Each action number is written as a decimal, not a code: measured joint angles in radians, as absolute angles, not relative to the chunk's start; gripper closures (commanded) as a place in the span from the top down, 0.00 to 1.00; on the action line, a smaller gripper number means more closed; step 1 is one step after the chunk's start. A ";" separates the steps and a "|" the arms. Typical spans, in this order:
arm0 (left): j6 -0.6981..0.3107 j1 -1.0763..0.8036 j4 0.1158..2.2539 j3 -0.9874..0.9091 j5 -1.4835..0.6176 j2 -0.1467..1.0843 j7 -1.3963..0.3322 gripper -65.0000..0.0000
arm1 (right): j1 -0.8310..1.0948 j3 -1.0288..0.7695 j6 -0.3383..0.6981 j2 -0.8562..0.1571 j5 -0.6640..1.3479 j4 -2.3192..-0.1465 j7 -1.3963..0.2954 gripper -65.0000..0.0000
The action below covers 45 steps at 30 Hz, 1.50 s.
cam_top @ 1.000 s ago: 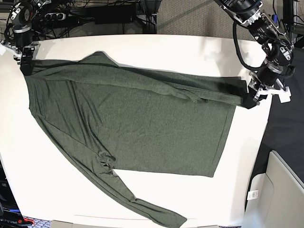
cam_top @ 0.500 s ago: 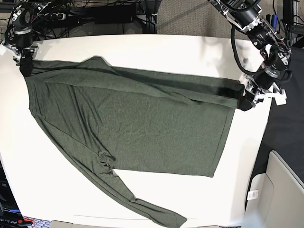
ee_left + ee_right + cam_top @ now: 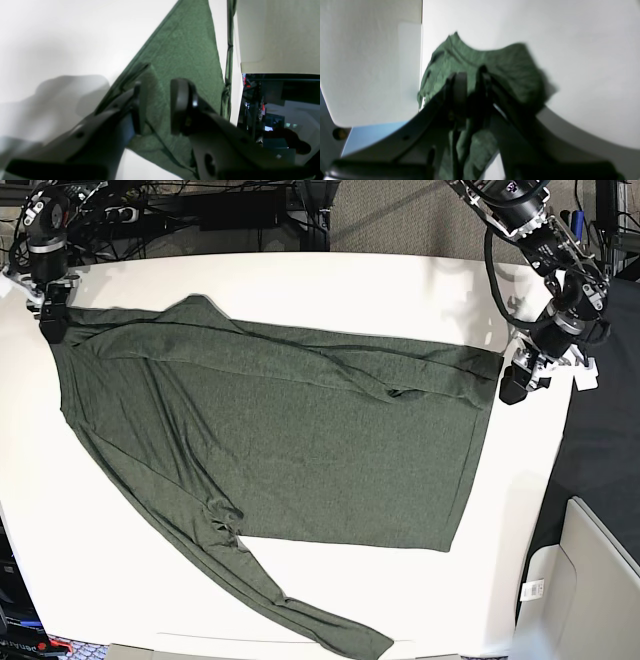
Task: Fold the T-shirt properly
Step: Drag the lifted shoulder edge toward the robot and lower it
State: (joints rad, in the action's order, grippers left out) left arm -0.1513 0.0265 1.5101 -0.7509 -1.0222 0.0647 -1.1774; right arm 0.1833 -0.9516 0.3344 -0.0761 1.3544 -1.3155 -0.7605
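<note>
**A:** Where did the T-shirt [image 3: 290, 440] lie?

**B:** Spread flat on the white table [image 3: 330, 280], covering most of its middle. Its long axis ran across the table in the base view, from the collar end at the far left corner of the table to the bottom hem toward the right edge. One long sleeve [image 3: 280, 595] trailed away from the body, slanting toward the near edge of the table, cuff end nearest the camera.

**A:** And the top edge?

**B:** A folded band of cloth ran along the far edge of the shirt, from one arm to the other.

**A:** What about the left gripper [image 3: 155, 107]?

**B:** It stood at the hem corner of the T-shirt, near the right edge of the table in the base view. Its jaws were parted with a clear gap, and the cloth lay under them, not pinched: released.

**A:** The right gripper [image 3: 470, 82]?

**B:** At the collar end. Green cloth bunched around and between its fingers [image 3: 460, 85], which stood only a little apart. The wrist view was blurred, so I couldn't tell whether it was gripping the cloth or had let go.
</note>
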 measured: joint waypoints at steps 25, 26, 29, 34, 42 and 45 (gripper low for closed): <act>-0.158 -0.161 1.728 -0.751 -1.063 0.084 -1.209 0.25 | 0.372 -0.921 0.343 -0.030 1.412 -1.478 -0.806 0.17; -0.155 -0.168 1.751 -0.751 -1.073 0.085 -1.208 0.25 | 0.387 -0.921 0.343 -0.030 1.409 -1.501 -0.808 0.17; -0.158 -0.184 1.783 -0.751 -1.082 0.086 -1.208 0.25 | 0.419 -0.923 0.339 -0.033 1.411 -1.557 -0.800 0.17; -0.158 -0.228 1.784 -0.753 -1.102 0.086 -1.208 0.25 | 0.470 -0.927 0.340 -0.041 1.410 -1.633 -0.802 0.17; -0.160 -0.221 1.872 -0.752 -1.129 0.089 -1.208 0.25 | 0.474 -0.958 0.334 -0.083 1.294 -1.813 -0.807 0.17; -0.161 -0.220 1.883 -0.742 -1.130 0.133 -1.218 0.25 | 0.464 -0.971 0.335 -0.105 1.230 -1.890 -0.809 0.17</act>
